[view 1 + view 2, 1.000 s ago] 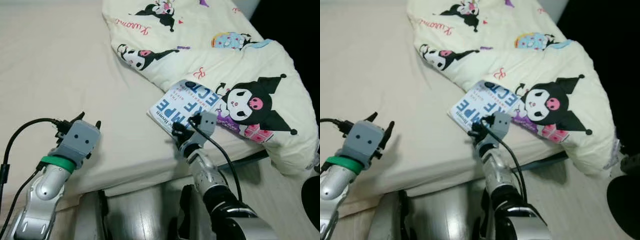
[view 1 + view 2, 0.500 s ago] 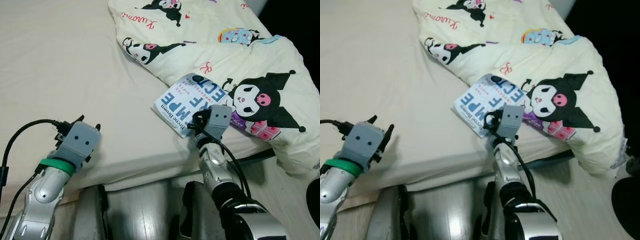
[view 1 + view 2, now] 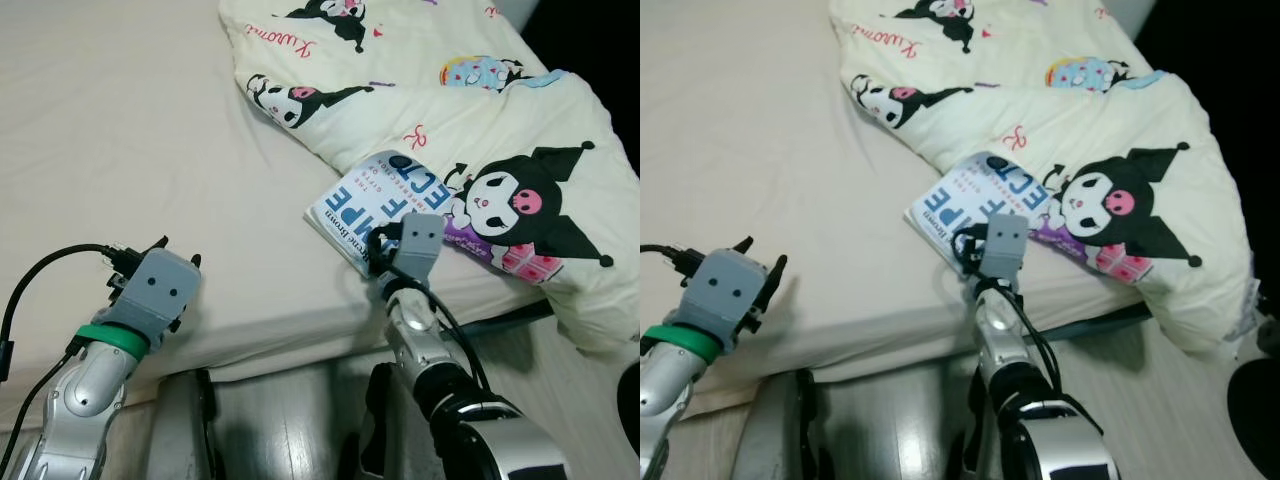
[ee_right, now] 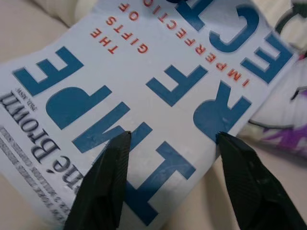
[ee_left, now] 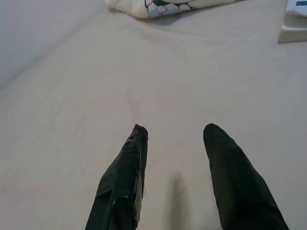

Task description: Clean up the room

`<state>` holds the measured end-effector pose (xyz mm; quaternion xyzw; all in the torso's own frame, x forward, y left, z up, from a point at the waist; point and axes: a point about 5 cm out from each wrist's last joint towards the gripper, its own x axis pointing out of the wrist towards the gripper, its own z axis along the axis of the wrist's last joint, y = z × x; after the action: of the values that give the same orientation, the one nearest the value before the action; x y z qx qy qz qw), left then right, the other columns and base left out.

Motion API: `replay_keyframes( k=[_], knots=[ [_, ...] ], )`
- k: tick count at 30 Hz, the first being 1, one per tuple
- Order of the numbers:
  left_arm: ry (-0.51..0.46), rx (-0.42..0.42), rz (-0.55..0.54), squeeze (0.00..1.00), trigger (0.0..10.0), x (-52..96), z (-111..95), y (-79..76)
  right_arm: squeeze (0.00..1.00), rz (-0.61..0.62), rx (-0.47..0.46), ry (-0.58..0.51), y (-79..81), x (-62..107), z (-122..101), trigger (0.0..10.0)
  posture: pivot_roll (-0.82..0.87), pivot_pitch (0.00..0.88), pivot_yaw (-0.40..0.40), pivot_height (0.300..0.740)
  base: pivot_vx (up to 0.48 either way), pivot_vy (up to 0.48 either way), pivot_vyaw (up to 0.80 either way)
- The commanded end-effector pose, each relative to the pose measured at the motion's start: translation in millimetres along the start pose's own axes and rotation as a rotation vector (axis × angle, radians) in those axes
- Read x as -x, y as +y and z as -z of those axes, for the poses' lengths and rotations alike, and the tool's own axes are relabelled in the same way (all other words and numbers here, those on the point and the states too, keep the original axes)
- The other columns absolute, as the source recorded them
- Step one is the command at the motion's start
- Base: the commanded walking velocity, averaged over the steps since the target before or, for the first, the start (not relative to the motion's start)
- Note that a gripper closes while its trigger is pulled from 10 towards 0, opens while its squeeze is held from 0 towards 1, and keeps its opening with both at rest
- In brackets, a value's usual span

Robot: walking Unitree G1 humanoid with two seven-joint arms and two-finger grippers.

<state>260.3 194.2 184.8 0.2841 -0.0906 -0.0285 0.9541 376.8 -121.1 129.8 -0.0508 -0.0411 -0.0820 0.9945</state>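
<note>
A wide bed (image 3: 130,110) under a plain cream sheet takes up the left and far part of the scene, its near edge running across and dropping to a pale side panel (image 3: 270,345). A cream duvet (image 3: 470,110) printed with black-and-pink cartoon figures lies bunched on the right of the bed, hanging over its near right corner. Below the bed is pale wood-look flooring (image 3: 280,430) (glossy, catching the light), and the far right falls into deep shadow (image 3: 600,50).
</note>
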Motion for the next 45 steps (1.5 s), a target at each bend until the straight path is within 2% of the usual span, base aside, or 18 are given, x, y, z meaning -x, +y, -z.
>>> replay_keyframes(
  k=[1, 9, 10, 15, 16, 17, 18, 19, 22, 27, 30, 32, 35, 37, 38, 40, 44, 45],
  knots=[
    [0.021, 0.002, 0.009, 0.00, 10.0, 5.1, 2, -2.5, 1.00, 0.033, 0.056, 0.105, -7.0, 8.9, 24, 10.0, 0.23, 0.326, -0.022, 0.500, 0.000, 0.000, 0.00],
    [0.026, 0.005, 0.008, 0.00, 10.0, 5.9, 2, -2.6, 1.00, 0.029, 0.051, 0.113, -7.1, 8.6, 24, 10.0, 0.23, 0.327, -0.022, 0.500, 0.000, 0.000, 0.00],
    [0.027, 0.006, 0.008, 0.00, 10.0, 5.8, 2, -2.7, 1.00, 0.058, 0.119, 0.116, -10.2, 8.4, 26, 10.0, 0.23, 0.330, -0.021, 0.500, 0.000, 0.000, 0.00],
    [0.029, 0.009, 0.010, 0.00, 10.0, 5.9, 2, -3.1, 1.00, 0.100, 0.151, 0.152, -14.8, 10.3, 32, 10.0, 0.23, 0.334, -0.018, 0.500, 0.000, 0.000, 0.00],
    [0.032, 0.010, 0.012, 0.00, 10.0, 6.2, 2, -3.3, 0.36, 0.064, -0.045, 0.279, -8.4, 15.7, 44, 10.0, 0.23, 0.334, -0.018, 0.500, 0.000, 0.000, 0.00],
    [0.033, 0.010, 0.013, 0.00, 10.0, 6.2, 2, -3.2, 0.10, 0.035, -0.167, 0.336, -3.0, 18.2, 49, 10.0, 0.23, 0.334, -0.018, 0.500, 0.000, 0.000, 0.00],
    [0.033, 0.010, 0.013, 0.00, 10.0, 6.2, 2, -3.1, 0.10, 0.016, -0.244, 0.366, 0.7, 19.7, 51, 10.0, 0.23, 0.334, -0.018, 0.500, 0.000, 0.000, 0.00],
    [0.033, 0.009, 0.012, 0.00, 10.0, 6.1, 2, -2.8, 0.00, 0.005, -0.305, 0.394, 3.6, 20.7, 52, 10.0, 0.23, 0.334, -0.018, 0.500, 0.000, 0.000, 0.00],
    [0.034, 0.011, 0.008, 0.00, 10.0, 6.1, 1, -1.6, 0.00, 0.026, -0.344, 0.427, 2.9, 20.2, 54, 10.0, 0.25, 0.336, -0.016, 0.500, 0.000, 0.000, 0.00],
    [0.041, 0.021, -0.005, 0.00, 10.0, 6.7, 1, -0.2, 0.00, 0.106, -0.296, 0.463, -5.8, 19.3, 56, 10.0, 0.25, 0.332, -0.020, 0.500, 0.000, 0.000, 0.00],
    [0.043, 0.024, -0.010, 0.00, 10.0, 7.3, 1, 0.1, 0.00, 0.065, -0.417, 0.495, 1.0, 19.3, 56, 10.0, 0.26, 0.332, -0.021, 0.500, 0.000, 0.000, 0.00],
    [0.043, 0.024, -0.010, 0.00, 10.0, 7.3, 1, 0.1, 0.00, 0.065, -0.417, 0.495, 1.0, 19.3, 56, 10.0, 0.26, 0.332, -0.021, 0.500, 0.000, 0.000, 0.00],
    [0.045, 0.027, -0.015, 0.00, 10.0, 7.6, 1, 0.7, 0.00, -0.087, -0.746, 0.515, 20.2, 18.8, 49, 10.0, 0.26, 0.332, -0.022, 0.500, 0.000, 0.000, 0.00],
    [0.048, 0.029, -0.017, 0.00, 10.0, 8.0, 1, 1.3, 0.00, -0.150, -0.913, 0.539, 27.8, 21.4, 49, 10.0, 0.26, 0.333, -0.021, 0.500, 0.000, 0.000, 0.00],
    [0.048, 0.029, -0.017, 0.00, 10.0, 8.0, 1, 1.3, 0.00, -0.150, -0.913, 0.539, 27.8, 21.4, 49, 10.0, 0.26, 0.333, -0.021, 0.500, 0.000, 0.000, 0.00],
    [0.049, 0.029, -0.018, 0.00, 10.0, 8.5, 1, 1.8, 0.00, -0.171, -1.056, 0.579, 34.2, 27.3, 54, 10.0, 0.27, 0.336, -0.019, 0.500, 0.000, 0.000, 0.00],
    [0.051, 0.027, -0.018, 0.00, 10.0, 9.0, 1, 2.5, 0.00, -0.188, -1.160, 0.616, 41.8, 34.5, 58, 10.0, 0.27, 0.335, -0.017, 0.500, 0.000, 0.000, 0.00],
    [0.052, 0.027, -0.017, 0.00, 10.0, 9.0, 1, 3.4, 0.00, -0.284, -1.246, 0.592, 51.8, 39.2, 55, 8.4, 0.27, 0.338, -0.013, 0.500, 0.000, 0.000, 0.00]
  ],
)
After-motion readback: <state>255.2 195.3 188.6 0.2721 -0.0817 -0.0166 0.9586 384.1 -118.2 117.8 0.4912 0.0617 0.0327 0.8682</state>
